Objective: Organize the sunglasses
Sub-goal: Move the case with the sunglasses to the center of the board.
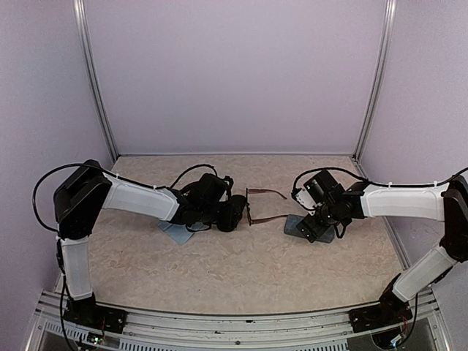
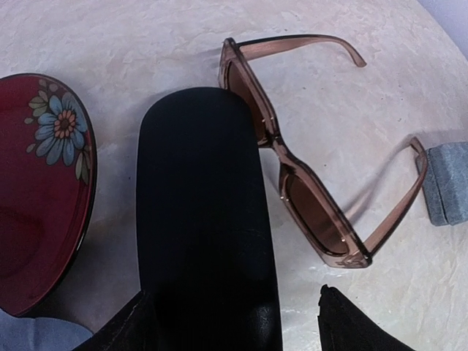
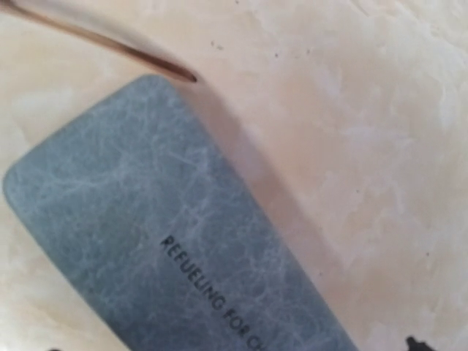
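Brown sunglasses uncased — left end effector apart astride black case, right end effector apart — next, likely grasp black case.

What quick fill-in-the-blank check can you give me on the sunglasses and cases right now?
1. The reddish-brown sunglasses lie with their arms ____.
2. The oblong case below the left claw is ____ in colour.
3. The print on the grey-blue case starts with the word ____.
Missing words: unfolded; black; REFUELING.
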### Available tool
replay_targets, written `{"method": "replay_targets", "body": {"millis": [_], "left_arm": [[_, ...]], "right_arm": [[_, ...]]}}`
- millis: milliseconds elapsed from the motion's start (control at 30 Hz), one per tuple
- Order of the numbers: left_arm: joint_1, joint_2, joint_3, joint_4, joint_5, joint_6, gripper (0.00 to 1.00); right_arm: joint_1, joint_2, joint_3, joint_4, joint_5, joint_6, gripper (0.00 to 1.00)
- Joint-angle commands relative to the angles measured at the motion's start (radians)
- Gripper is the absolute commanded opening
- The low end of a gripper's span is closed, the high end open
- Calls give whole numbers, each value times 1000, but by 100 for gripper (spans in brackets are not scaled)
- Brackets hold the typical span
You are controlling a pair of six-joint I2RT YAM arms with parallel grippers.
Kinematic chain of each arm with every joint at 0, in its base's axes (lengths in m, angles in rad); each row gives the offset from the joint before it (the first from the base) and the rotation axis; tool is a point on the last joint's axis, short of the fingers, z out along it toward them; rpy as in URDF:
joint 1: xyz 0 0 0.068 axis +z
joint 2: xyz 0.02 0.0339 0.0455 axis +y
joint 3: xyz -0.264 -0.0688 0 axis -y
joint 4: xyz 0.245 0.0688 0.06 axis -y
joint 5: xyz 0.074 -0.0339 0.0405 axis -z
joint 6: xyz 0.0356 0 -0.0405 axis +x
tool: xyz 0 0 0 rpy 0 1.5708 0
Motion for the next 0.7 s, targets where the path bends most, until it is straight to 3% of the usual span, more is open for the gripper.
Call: {"method": "replay_targets", "body": {"millis": [0, 433, 667], "left_arm": [[1, 31, 26, -38, -54, 15, 74], [6, 95, 48, -48, -36, 20, 73], [6, 28, -24, -15, -34, 21, 58]], "right_arm": [[4, -8, -11, 19, -13, 10, 100], [5, 9, -2, 19, -28, 10, 100], [6, 1, 4, 17, -34, 17, 100]]}}
